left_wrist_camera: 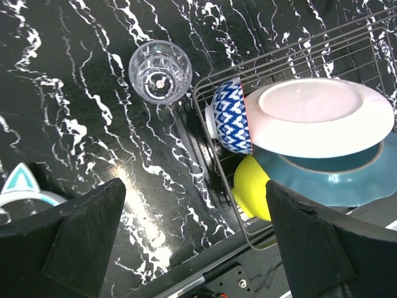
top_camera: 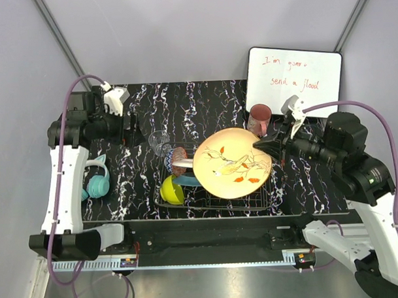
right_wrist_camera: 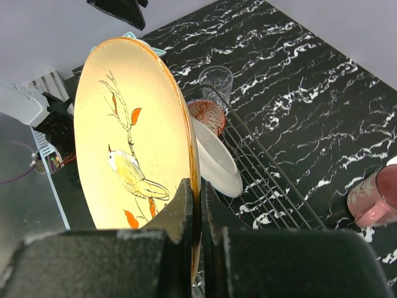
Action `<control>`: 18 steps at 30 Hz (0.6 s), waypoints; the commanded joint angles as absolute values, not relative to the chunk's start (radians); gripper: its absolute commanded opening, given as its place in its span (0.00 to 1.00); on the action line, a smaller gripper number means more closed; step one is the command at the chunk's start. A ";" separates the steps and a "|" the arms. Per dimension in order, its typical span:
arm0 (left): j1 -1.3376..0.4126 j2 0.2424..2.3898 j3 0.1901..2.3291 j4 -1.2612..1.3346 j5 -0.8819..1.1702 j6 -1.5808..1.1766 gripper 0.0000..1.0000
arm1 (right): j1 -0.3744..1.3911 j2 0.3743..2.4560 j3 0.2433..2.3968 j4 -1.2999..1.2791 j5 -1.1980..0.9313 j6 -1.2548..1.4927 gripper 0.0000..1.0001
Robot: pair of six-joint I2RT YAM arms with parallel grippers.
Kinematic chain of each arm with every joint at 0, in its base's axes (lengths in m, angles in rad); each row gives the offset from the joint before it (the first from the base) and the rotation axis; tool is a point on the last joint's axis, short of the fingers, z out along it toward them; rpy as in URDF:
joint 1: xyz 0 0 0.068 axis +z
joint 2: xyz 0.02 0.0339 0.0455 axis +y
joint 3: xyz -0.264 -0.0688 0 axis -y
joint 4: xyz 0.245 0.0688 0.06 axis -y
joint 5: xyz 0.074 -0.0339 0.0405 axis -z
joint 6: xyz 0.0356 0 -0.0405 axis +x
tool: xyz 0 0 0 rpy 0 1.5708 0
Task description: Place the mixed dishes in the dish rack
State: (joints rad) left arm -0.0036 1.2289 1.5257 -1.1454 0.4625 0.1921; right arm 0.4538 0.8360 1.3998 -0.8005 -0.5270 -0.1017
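Note:
My right gripper [top_camera: 263,143] is shut on the rim of the orange plate [top_camera: 232,163], which has a bird drawing, and holds it tilted above the dish rack [top_camera: 214,205]. In the right wrist view the fingers [right_wrist_camera: 186,208] pinch the plate edge [right_wrist_camera: 130,136]. In the rack are the white plate [left_wrist_camera: 316,118], the small patterned bowl [left_wrist_camera: 231,117], the teal plate [left_wrist_camera: 329,177] and the yellow-green bowl [left_wrist_camera: 253,195]. The clear glass [left_wrist_camera: 160,70] stands upright on the table just left of the rack. The reddish-brown cup [top_camera: 259,119] stands behind the rack. My left gripper [top_camera: 131,128] is open and empty above the table left of the rack.
A white board [top_camera: 294,77] with red writing leans at the back right. Teal headphones [top_camera: 97,182] lie at the left table edge. The rack's wire rim [right_wrist_camera: 273,180] runs under the held plate.

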 commanded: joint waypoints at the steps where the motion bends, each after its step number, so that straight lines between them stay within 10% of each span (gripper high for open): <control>1: -0.003 1.175 1.577 -1.184 0.401 0.239 0.99 | 0.488 0.831 1.489 -0.637 -0.592 -0.109 0.00; 18: -0.058 1.220 1.743 -1.312 0.230 0.365 0.99 | 1.169 1.270 1.884 -0.689 0.118 -0.443 0.00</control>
State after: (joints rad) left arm -0.0582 1.2541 1.7405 -1.3094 0.2829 0.3412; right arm 1.1164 1.3151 1.8744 -0.7879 -0.1085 -0.3607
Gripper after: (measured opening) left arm 0.987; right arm 0.045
